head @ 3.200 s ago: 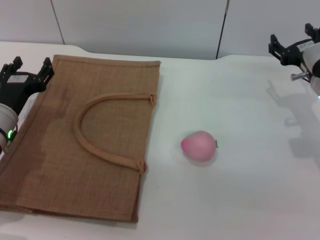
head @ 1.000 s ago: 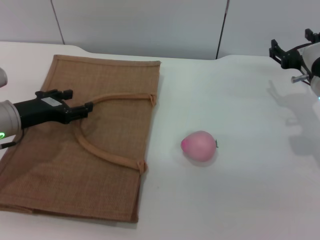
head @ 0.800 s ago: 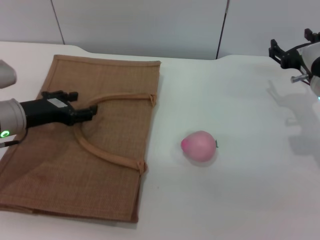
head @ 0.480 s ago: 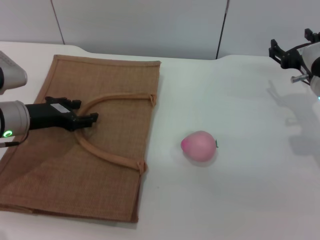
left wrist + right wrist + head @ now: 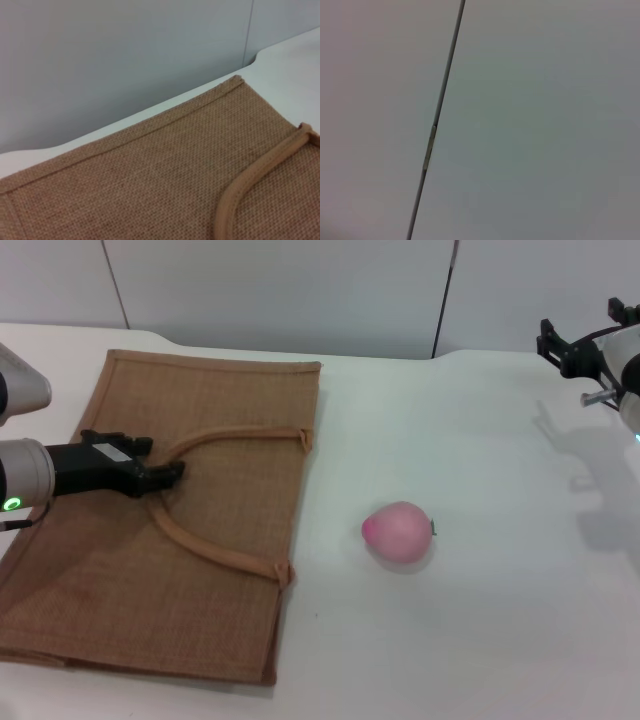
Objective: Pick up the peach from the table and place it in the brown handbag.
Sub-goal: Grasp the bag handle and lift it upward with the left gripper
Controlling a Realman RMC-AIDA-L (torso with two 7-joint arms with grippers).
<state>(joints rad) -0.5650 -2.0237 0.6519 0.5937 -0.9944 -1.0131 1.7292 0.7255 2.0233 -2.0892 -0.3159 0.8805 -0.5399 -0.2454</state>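
**Left claw on the bag's handle, peach apart on the bench**

The left claw [image 5: 165,473] is seen at the left, lying low over the flat brown handbag [image 5: 120,580], its tips at the curved handle [image 5: 205,545]; it is partly apart. The peach [image 5: 399,533] rests on the white bench [image 5: 480,640], well to the right of that claw and beside the bag. The right claw [image 5: 585,335], held apart, is raised at the far right.

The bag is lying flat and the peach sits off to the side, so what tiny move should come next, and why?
Probably close the left gripper on the handle and lift it. The bag lies flat on the table, so the peach has no opening yet. The right gripper is parked at the far right.
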